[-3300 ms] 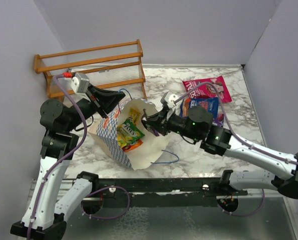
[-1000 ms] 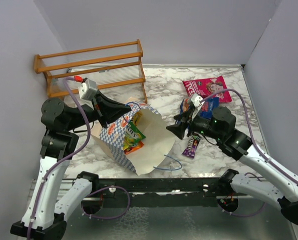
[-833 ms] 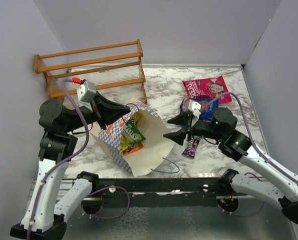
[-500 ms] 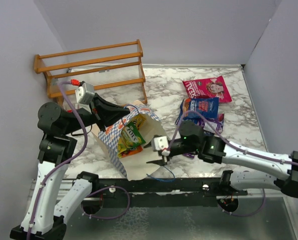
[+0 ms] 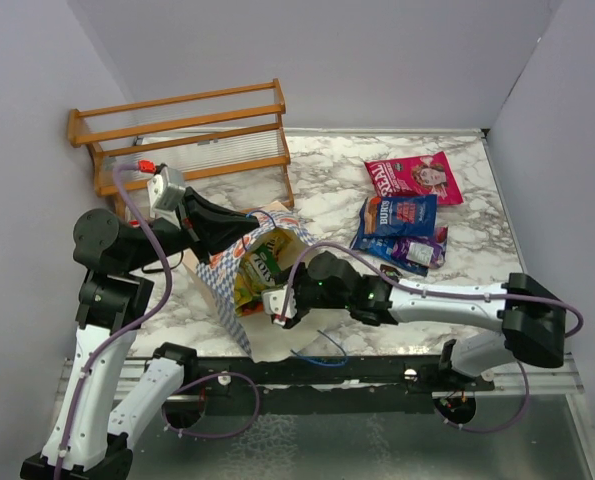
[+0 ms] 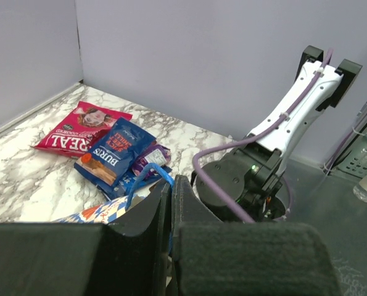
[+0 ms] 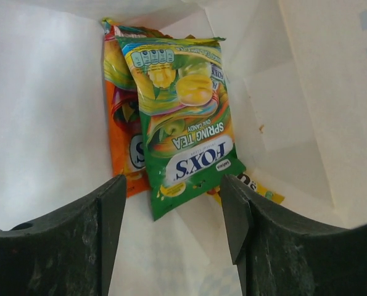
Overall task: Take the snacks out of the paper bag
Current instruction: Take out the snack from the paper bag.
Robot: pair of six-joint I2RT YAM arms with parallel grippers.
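We show the right gripper [image 7: 173,203] inside the paper bag [image 5: 269,342], jaws spread wide and empty, one finger on either side of the near end of the green packet [image 7: 183,142]. This packet lies flat on the bag's lower wall. It overlaps an orange packet [image 7: 118,135] toward the bag's left wall, and a yellow packet [image 7: 257,188] peeps out toward the right wall. The left gripper [image 6: 171,203] is pinched shut on the bag's blue handle and holds the mouth open. We judge the step in hand to be grasping the green packet. The jaws should advance low and straight and close on the packet's near end alone, taking up neither the orange one nor the paper. Both bag walls stand close beside the fingers, so sideways travel is poor, and the clear path is back out through the mouth. Well apart from the bag, on its right, lie the magenta packet [image 5: 415,177], blue packet [image 5: 397,215] and purple packet [image 5: 417,250] on the table [image 5: 327,170]. A wooden rack [image 5: 182,135] stands behind the bag.
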